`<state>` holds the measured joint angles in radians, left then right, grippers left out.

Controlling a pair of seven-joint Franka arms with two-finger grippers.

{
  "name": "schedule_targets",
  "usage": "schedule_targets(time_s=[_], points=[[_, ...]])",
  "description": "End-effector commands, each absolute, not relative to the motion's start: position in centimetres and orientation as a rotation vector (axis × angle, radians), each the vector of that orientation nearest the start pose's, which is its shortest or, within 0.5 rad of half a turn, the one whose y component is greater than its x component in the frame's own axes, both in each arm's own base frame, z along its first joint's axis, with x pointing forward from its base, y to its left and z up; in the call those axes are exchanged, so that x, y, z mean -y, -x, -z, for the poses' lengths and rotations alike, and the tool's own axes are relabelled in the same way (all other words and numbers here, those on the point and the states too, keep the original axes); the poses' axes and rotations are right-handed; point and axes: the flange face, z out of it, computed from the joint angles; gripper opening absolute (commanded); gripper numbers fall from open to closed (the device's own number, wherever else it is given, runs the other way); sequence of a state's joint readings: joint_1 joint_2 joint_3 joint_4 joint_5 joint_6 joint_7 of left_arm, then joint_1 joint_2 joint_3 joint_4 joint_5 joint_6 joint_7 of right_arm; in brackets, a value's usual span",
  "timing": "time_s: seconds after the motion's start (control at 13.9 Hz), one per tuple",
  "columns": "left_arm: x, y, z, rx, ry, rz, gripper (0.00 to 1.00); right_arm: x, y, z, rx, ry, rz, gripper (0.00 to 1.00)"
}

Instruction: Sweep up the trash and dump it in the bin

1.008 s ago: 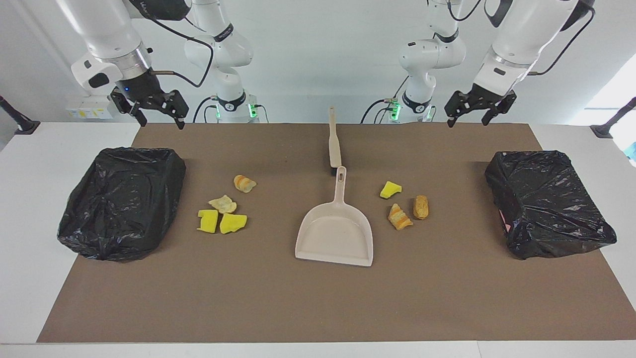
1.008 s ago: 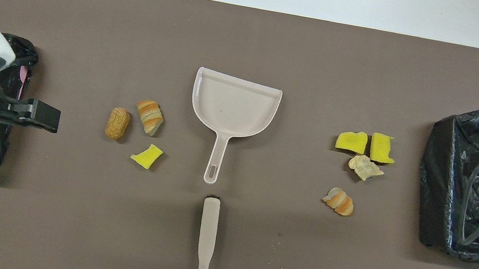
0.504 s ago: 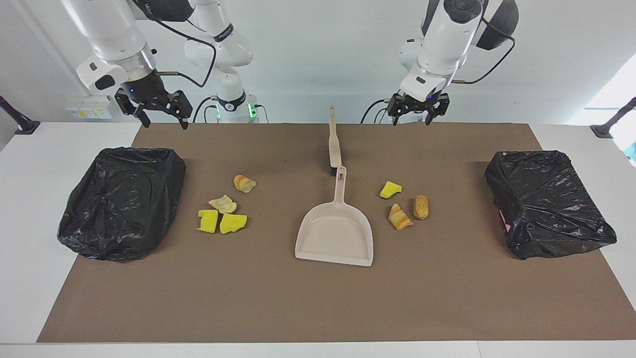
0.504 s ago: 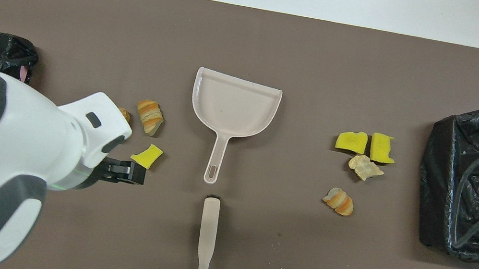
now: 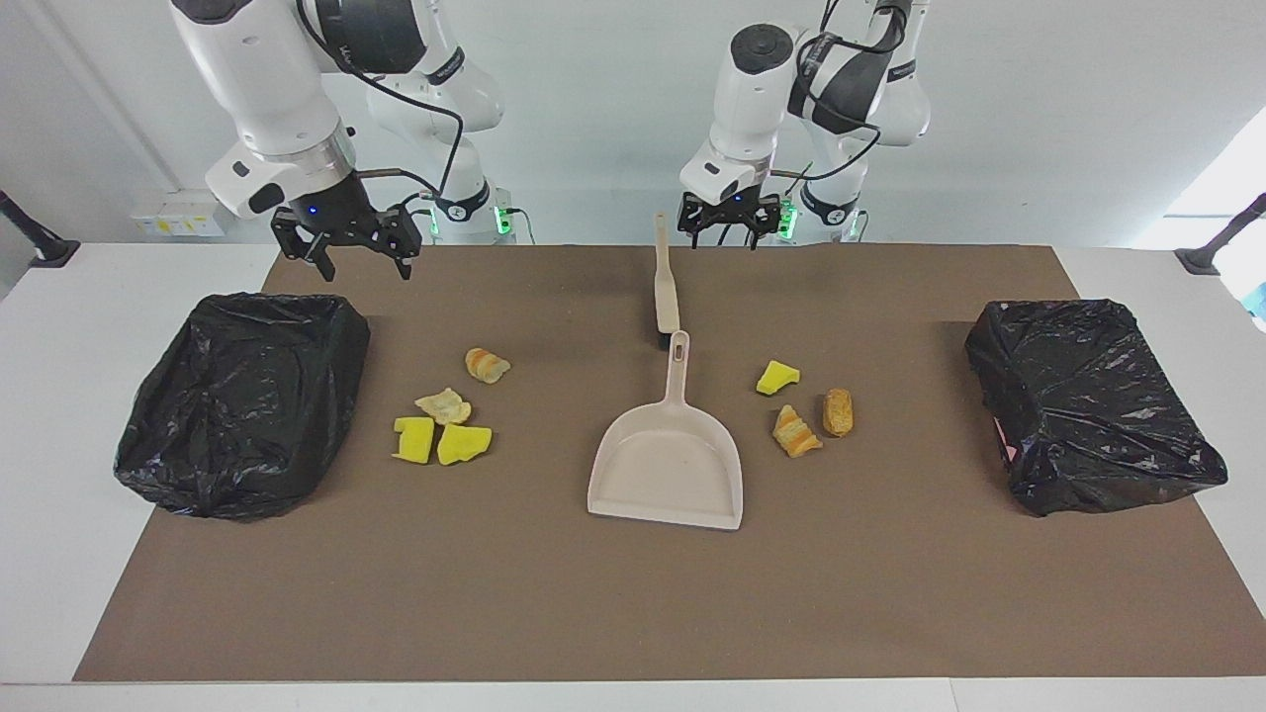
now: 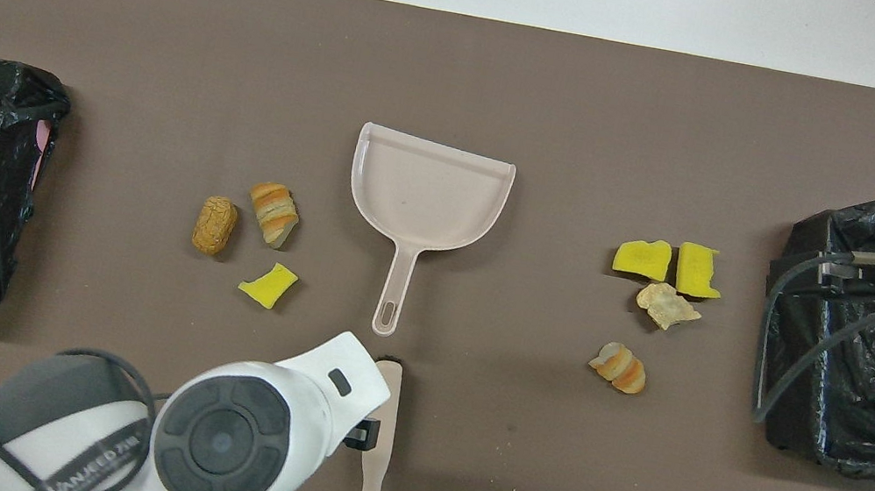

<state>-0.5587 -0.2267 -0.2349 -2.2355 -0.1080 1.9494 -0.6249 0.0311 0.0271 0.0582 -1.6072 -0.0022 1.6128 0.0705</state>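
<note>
Facing view: the left gripper [image 5: 729,220], fingers spread and empty, hovers beside the beige-handled brush [image 5: 666,280]; the right gripper [image 5: 348,250], fingers spread, moves near the black-bagged bin [image 5: 242,400]. The small yellow and orange-brown trash scraps [image 5: 442,409] lie unswept on the table. Overhead view: the scraps flank the beige plastic dustpan [image 6: 428,195]. Judged next: lower and grasp the brush handle.

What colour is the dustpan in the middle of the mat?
Beige; the dustpan shows best in the overhead view.

Facing and overhead — shared table [image 5: 59,415]
</note>
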Motion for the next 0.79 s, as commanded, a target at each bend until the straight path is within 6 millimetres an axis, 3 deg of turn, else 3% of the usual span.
schedule_targets(time_s=[0.0, 0.29, 0.5, 0.72], points=[[37.1, -28.6, -40.7, -0.193, 3.140, -0.115, 1.00, -7.5, -57.9, -57.5, 0.009, 3.120, 0.003, 1.00], [38.9, -24.6, -36.4, -0.255, 3.106, -0.149, 1.00, -10.9, -59.7, -54.7, -0.074, 3.089, 0.028, 1.00], [39.3, -23.5, -34.9, -0.250, 3.107, -0.152, 1.00, -14.1, -60.3, -52.6, -0.102, 3.081, 0.023, 1.00], [39.9, -22.4, -34.8, -0.219, 3.113, -0.163, 1.00, -15.7, -60.7, -51.1, -0.091, 3.080, 0.011, 1.00]])
